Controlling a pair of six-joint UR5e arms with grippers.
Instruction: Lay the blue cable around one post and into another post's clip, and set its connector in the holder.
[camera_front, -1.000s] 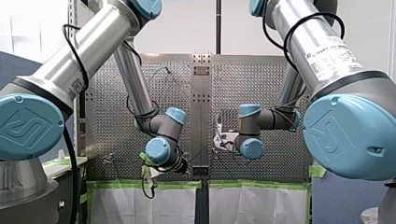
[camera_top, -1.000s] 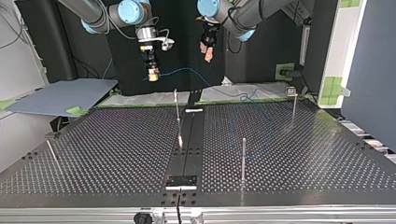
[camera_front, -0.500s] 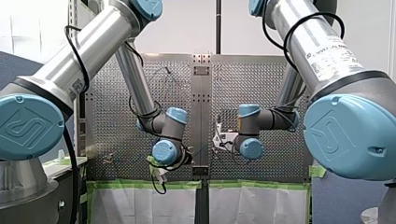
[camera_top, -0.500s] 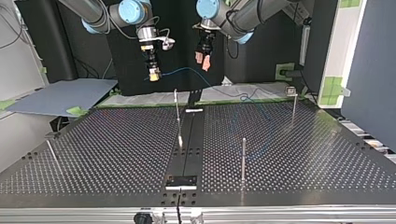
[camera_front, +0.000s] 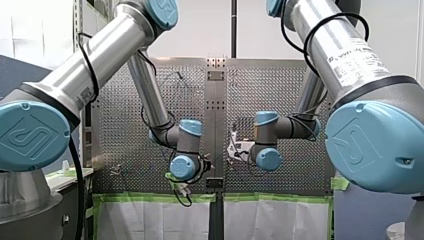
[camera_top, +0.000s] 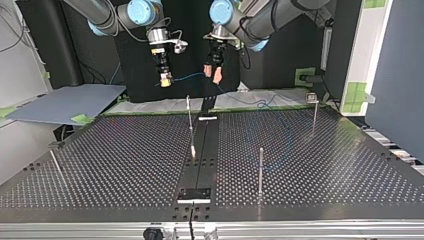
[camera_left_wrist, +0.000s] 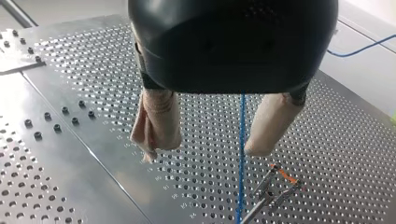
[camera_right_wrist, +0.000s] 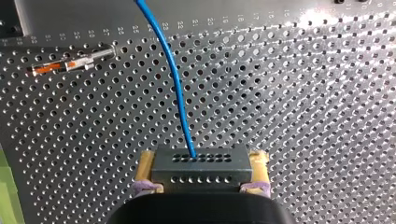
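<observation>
My right gripper (camera_right_wrist: 202, 158) is shut on a grey perforated connector (camera_right_wrist: 201, 173), with yellow pads at both its sides. The blue cable (camera_right_wrist: 173, 79) leaves the connector and runs ahead over the perforated table. In the top view my right gripper (camera_top: 164, 77) hangs at the left, and the cable (camera_top: 192, 76) spans to my left gripper (camera_top: 213, 73). My left gripper (camera_left_wrist: 203, 149) is open, its beige fingers (camera_left_wrist: 156, 121) wide apart. The cable (camera_left_wrist: 242, 154) runs through the gap near one finger, unpinched. A post with an orange clip (camera_left_wrist: 275, 186) lies ahead.
Thin posts stand on the table in the top view: one in the middle (camera_top: 189, 117), one nearer the camera (camera_top: 260, 167), one at the right with a small square head (camera_top: 314, 112), one at the far left (camera_top: 55, 162). Slack cable (camera_top: 277, 145) loops on the table at the right.
My left gripper has moved toward the top view's left and a little lower, up to the hanging cable. My right gripper has stayed put with the connector.
</observation>
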